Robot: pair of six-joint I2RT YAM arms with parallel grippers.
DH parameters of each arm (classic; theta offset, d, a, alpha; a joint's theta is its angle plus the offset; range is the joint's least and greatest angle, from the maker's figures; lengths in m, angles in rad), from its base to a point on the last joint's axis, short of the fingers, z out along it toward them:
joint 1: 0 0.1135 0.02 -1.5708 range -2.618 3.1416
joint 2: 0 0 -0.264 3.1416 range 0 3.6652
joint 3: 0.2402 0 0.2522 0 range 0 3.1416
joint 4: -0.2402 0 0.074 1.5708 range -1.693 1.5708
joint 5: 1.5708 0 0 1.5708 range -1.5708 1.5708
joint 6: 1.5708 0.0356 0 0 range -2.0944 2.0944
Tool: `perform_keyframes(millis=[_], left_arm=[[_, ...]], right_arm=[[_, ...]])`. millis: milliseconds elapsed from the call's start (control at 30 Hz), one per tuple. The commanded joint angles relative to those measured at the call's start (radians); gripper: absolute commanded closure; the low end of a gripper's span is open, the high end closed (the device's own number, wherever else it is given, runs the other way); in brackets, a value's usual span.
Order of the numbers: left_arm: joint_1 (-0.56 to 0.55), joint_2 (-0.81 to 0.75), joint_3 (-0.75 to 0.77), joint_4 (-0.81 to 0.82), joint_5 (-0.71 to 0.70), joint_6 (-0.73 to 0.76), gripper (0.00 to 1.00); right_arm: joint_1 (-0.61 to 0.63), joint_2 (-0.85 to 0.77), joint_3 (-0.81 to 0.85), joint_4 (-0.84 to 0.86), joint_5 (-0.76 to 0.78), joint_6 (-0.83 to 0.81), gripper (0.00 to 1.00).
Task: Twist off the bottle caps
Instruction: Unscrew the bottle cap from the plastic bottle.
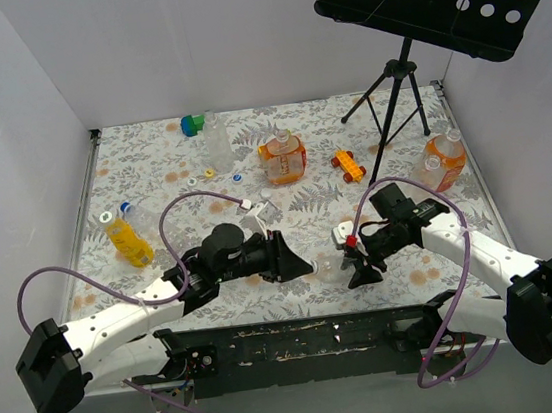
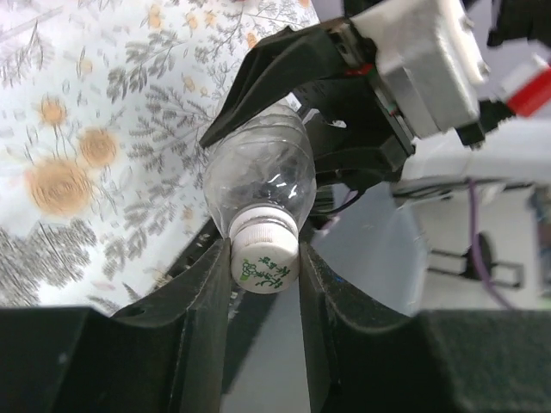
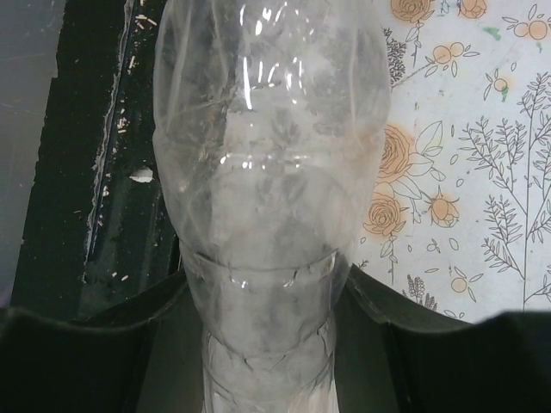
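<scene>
A small clear empty bottle (image 2: 258,176) with a white cap (image 2: 264,258) printed in green is held in the air between my two grippers, just above the table's near edge (image 1: 325,264). My left gripper (image 2: 264,268) is shut on the cap, one finger on each side of it; it also shows in the top view (image 1: 303,261). My right gripper (image 3: 263,344) is shut on the bottle's body (image 3: 267,172); it also shows in the top view (image 1: 352,268). The bottle's far end sticks out beyond its black fingers.
Other bottles stand around: a yellow one (image 1: 129,241) and a clear one (image 1: 145,219) at the left, a tall clear one (image 1: 216,141), a square orange one (image 1: 283,158), an orange one (image 1: 442,161) at the right. Loose caps (image 1: 209,172), a toy car (image 1: 347,164), a toy block (image 1: 193,125) and a music stand's tripod (image 1: 394,101) are also there.
</scene>
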Motion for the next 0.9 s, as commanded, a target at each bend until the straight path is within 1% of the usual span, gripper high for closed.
perform_keyframes(millis=[0,100,300,533,600,667,700,733,767,867], left_arm=[[0.006,-0.068,0.036,-0.176,-0.101,-0.392,1.0],[0.006,-0.056,0.073,-0.188,-0.103,-0.411,1.0],[0.006,-0.026,0.098,-0.204,-0.109,-0.371,1.0],[0.006,-0.053,0.107,-0.218,-0.124,-0.334,1.0],[0.006,-0.062,0.115,-0.236,-0.132,-0.32,0.98],[0.006,-0.074,0.119,-0.245,-0.132,-0.306,0.92],[0.006,-0.079,0.124,-0.25,-0.134,-0.305,0.87],[0.007,-0.083,0.128,-0.257,-0.134,-0.303,0.76],[0.007,-0.086,0.131,-0.262,-0.134,-0.303,0.67],[0.007,-0.089,0.141,-0.273,-0.129,-0.303,0.52]], right_arm=[[-0.011,0.008,0.005,-0.015,0.048,-0.015,0.94],[-0.01,0.01,0.005,-0.013,0.048,-0.012,0.94],[-0.01,0.008,0.002,-0.013,0.053,-0.012,0.94],[-0.01,0.013,0.003,-0.015,0.051,-0.013,0.94],[-0.01,0.013,0.005,-0.013,0.053,-0.013,0.94],[-0.01,0.015,0.005,-0.013,0.053,-0.013,0.94],[-0.008,0.013,0.005,-0.013,0.051,-0.013,0.94],[-0.01,0.013,0.003,-0.013,0.053,-0.013,0.94],[-0.01,0.013,0.005,-0.013,0.053,-0.013,0.94],[-0.01,0.015,0.005,-0.016,0.05,-0.013,0.94]])
